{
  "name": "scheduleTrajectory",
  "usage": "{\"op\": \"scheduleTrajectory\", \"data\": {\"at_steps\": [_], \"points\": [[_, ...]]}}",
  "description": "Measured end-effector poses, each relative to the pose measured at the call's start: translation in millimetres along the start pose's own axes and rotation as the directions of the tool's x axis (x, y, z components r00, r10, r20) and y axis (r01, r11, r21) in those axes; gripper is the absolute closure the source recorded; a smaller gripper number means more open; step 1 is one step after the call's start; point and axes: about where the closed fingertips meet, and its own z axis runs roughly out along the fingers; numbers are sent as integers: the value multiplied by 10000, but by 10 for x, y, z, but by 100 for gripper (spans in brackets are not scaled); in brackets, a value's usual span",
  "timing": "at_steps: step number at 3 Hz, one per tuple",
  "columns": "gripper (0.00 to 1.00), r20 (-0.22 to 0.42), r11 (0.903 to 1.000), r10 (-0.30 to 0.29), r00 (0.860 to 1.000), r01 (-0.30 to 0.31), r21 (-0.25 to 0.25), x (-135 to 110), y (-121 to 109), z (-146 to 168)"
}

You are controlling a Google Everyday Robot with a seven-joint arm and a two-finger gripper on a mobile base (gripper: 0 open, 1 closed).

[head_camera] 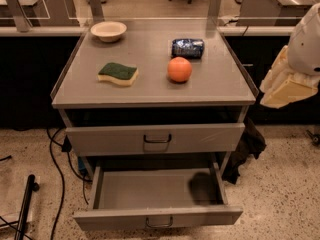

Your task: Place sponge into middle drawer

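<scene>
The sponge (118,74), dark green on top of pale yellow foam, lies flat on the left part of the grey cabinet top (150,91). The middle drawer (157,189) is pulled open below, with a bare grey floor and a small loop handle on its front. The upper drawer (156,138) above it is only slightly out. My gripper (286,86), a pale cream part under the white arm, hangs at the right edge of the view, beside the cabinet's right side at about top height. It is far from the sponge and holds nothing that shows.
An orange (179,69) sits mid-right on the top, a dark blue can behind it, and a white bowl (108,31) at the back left. Cables (57,164) and a dark pole (25,204) lie on the floor at the left. A dark bag (247,146) is by the right leg.
</scene>
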Motion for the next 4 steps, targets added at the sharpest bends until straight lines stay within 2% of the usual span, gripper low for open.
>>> {"op": "scheduleTrajectory", "data": {"at_steps": [1,2,3,4], "points": [[62,-2,10000,2,10000,-2,6,1,0,-2],[39,-26,10000,32,10000,-32,87,15,-1,-26],[16,364,9998,122,9993,-128,180,-47,-83,47],[0,952,9992,212,9952,-243,309,-185,-228,199]]}}
